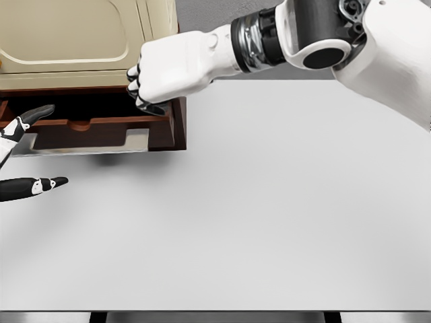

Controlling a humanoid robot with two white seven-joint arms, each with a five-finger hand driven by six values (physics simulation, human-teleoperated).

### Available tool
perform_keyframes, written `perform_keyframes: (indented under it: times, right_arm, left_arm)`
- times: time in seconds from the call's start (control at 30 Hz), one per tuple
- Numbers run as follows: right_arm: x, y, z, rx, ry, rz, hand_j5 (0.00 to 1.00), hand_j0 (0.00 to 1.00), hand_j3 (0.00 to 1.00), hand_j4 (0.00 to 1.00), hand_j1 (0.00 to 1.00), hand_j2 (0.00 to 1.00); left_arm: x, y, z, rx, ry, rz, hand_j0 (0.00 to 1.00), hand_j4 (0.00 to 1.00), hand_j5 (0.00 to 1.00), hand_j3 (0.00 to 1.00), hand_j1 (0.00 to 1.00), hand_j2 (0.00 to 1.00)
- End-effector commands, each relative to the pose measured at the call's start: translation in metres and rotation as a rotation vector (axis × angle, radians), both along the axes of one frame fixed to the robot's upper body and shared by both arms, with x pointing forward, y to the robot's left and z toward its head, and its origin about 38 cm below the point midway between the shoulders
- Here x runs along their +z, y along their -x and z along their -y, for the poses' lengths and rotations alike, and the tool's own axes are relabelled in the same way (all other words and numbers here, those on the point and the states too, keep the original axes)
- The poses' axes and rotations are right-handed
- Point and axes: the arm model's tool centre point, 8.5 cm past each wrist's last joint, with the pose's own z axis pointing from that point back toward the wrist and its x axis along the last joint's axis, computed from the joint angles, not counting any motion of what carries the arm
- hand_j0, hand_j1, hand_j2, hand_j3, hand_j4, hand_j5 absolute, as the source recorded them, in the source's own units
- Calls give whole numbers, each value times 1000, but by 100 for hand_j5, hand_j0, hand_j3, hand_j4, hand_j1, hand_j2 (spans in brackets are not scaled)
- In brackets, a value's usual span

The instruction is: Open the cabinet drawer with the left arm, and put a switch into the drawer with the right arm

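- Currently, head view: my right hand reaches in from the 2 o'clock corner and sits over the right end of the open drawer, at about 11 o'clock in the frame.
- My right fingers are curled together, pointing down into the drawer's dark cavity. A dark piece shows under the fingertips; I cannot tell whether it is the switch or part of the hand, so I cannot confirm what, if anything, is clamped.
- The drawer stands pulled out from the cabinet, whose cream door panel sits directly above it. The drawer's brown front wall faces me, with a rounded notch in its upper edge.
- My left hand shows at the 9 o'clock edge, just beside the drawer's left end. Its fingers are spread apart and hold nothing.
- The cabinet rests on the white table, which fills the frame from 3 to 8 o'clock.
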Motion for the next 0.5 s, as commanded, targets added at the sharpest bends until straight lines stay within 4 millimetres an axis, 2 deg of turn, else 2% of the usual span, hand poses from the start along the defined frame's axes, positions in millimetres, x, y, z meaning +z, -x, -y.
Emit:
perform_keyframes:
  times: [0.0, 0.07, 0.2, 0.3, 0.47]
  right_arm:
    - [0, 4, -11, 15, -11, -8, 32, 32, 32, 32, 32, 32]
    - [5, 2, -20, 14, -16, -4, 32, 32, 32, 32, 32, 32]
    - [-5, -13, -33, -17, 9, -36, 32, 32, 32, 32, 32, 32]
    - [-5, -21, -38, -35, 12, -46, 33, 33, 33, 33, 33, 33]
    - [-7, -25, -52, -42, 37, -50, 33, 33, 33, 33, 33, 33]
  left_arm:
    - [1, 0, 0, 0, 6, 0, 100, 100, 100, 100, 100, 100]
    - [1, 0, 0, 0, 6, 0, 100, 100, 100, 100, 100, 100]
    - [1, 0, 0, 0, 6, 0, 100, 100, 100, 100, 100, 100]
    - [1, 0, 0, 0, 6, 0, 100, 100, 100, 100, 100, 100]
    - [1, 0, 0, 0, 6, 0, 100, 100, 100, 100, 100, 100]
